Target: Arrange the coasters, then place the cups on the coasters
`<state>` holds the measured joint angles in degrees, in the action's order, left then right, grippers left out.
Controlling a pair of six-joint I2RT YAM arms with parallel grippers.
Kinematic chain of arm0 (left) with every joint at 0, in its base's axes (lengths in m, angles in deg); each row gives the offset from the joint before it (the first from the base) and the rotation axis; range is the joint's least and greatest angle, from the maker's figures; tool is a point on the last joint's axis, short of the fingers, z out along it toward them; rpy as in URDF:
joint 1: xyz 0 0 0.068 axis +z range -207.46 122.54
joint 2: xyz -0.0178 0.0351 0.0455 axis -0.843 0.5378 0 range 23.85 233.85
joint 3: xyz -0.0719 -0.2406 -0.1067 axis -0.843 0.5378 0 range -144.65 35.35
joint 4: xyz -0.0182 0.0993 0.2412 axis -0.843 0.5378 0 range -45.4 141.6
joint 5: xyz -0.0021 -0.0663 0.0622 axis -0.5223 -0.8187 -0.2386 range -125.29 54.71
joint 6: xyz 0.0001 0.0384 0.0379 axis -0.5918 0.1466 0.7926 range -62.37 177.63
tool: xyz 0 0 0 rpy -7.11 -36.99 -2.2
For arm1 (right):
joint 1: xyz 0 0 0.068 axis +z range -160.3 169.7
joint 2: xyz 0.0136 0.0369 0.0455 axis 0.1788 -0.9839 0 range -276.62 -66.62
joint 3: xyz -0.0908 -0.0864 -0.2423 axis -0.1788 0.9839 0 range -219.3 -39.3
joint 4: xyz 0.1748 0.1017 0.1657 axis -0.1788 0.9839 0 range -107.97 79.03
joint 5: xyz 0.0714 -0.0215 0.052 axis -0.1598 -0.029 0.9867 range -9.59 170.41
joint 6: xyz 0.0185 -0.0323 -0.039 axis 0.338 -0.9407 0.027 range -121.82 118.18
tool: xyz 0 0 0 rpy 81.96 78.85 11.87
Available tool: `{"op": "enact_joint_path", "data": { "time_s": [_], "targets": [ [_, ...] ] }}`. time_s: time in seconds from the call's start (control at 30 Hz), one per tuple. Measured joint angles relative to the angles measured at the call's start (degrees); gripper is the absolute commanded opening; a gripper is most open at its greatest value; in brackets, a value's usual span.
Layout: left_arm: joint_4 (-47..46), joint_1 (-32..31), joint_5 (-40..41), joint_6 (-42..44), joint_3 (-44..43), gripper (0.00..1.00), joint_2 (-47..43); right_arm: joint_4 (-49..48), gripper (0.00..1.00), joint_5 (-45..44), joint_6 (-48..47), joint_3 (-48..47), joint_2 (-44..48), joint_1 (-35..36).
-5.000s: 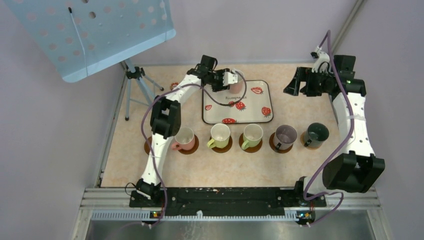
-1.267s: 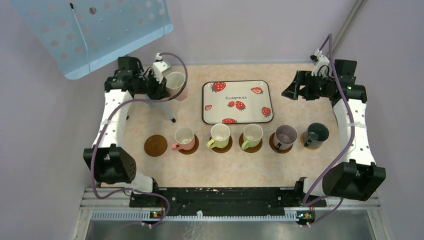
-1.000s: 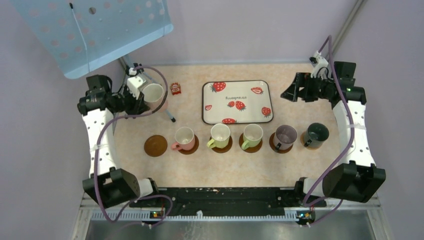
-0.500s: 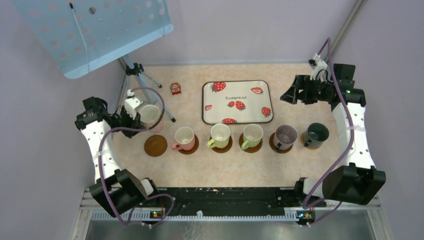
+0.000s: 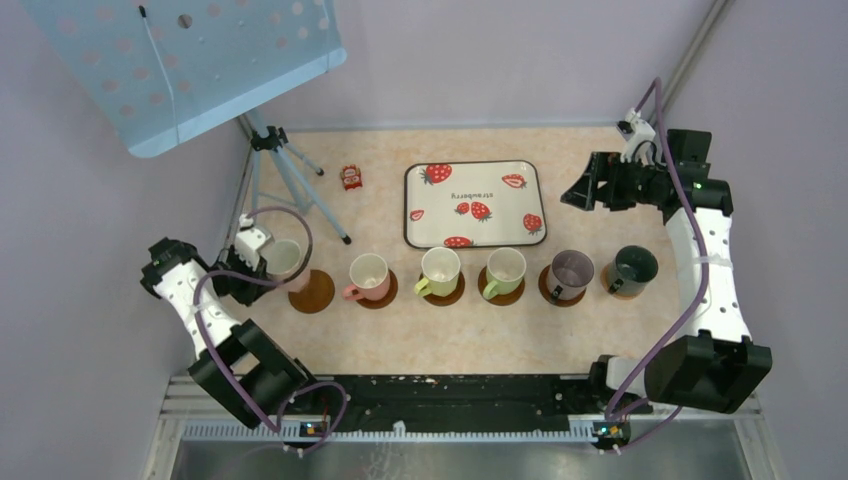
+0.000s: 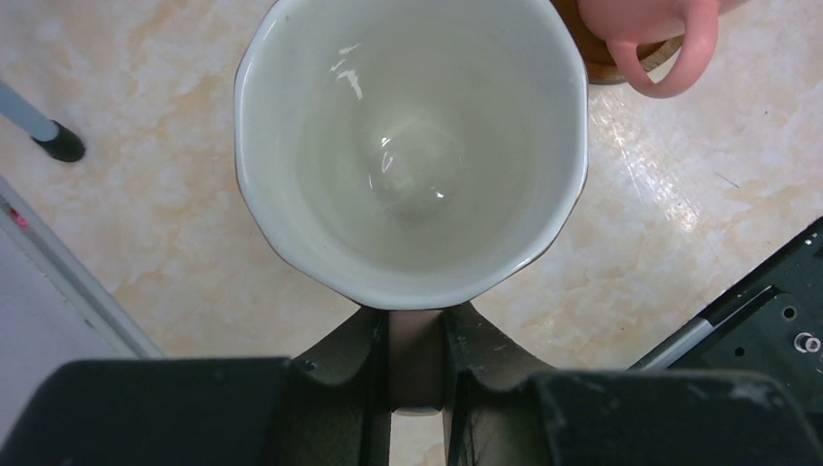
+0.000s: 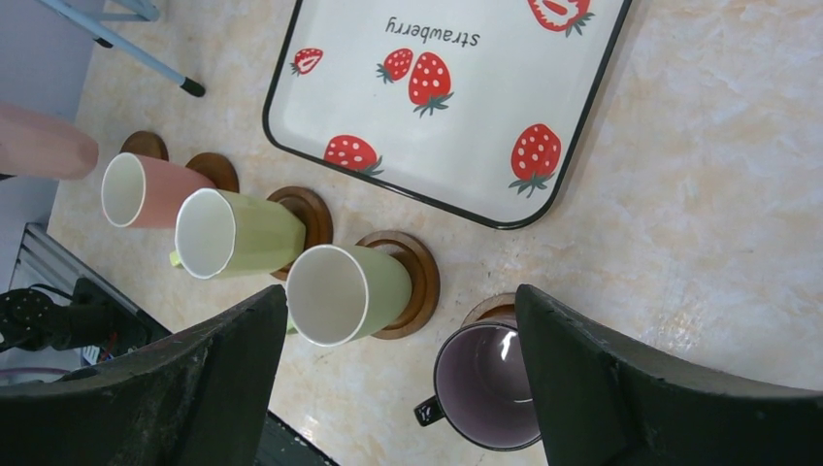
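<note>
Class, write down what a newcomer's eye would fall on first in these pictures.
The white strawberry-print tray, far centre, stands out most. Before it, five cups sit in a row on coasters. At the row's left end, the left end effector grips a pink cup by the one bare coaster.

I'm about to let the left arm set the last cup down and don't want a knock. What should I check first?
1. Grip: left gripper shut on the held cup's handle: ok.
2. Last coaster bare: ok.
3. Held cup centred over that coaster: not ok; the top view shows it off to the left.
4. Gap to the neighbouring pink cup: apart but near, ok.
5. Right gripper open, off beside the tray: ok.
6. Held cup's height above the table: lifted clear, ok.
</note>
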<state>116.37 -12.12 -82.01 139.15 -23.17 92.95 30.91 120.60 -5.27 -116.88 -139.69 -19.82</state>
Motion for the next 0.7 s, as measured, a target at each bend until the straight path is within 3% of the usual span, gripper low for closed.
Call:
{"op": "enact_joint_path", "data": {
  "time_s": [0.33, 0.7],
  "targets": [
    [-3.5, 0.2, -0.8, 6.0, 9.2, 0.00, -2.6, 0.5, 0.86, -0.4, 0.0, 1.1, 0.8, 0.0],
    [-7.3, 0.2, -3.9, 11.6, 13.8, 0.00, -0.5, 0.4, 0.86, -0.7, 0.0, 1.1, 1.1, 0.0]
  ]
}}
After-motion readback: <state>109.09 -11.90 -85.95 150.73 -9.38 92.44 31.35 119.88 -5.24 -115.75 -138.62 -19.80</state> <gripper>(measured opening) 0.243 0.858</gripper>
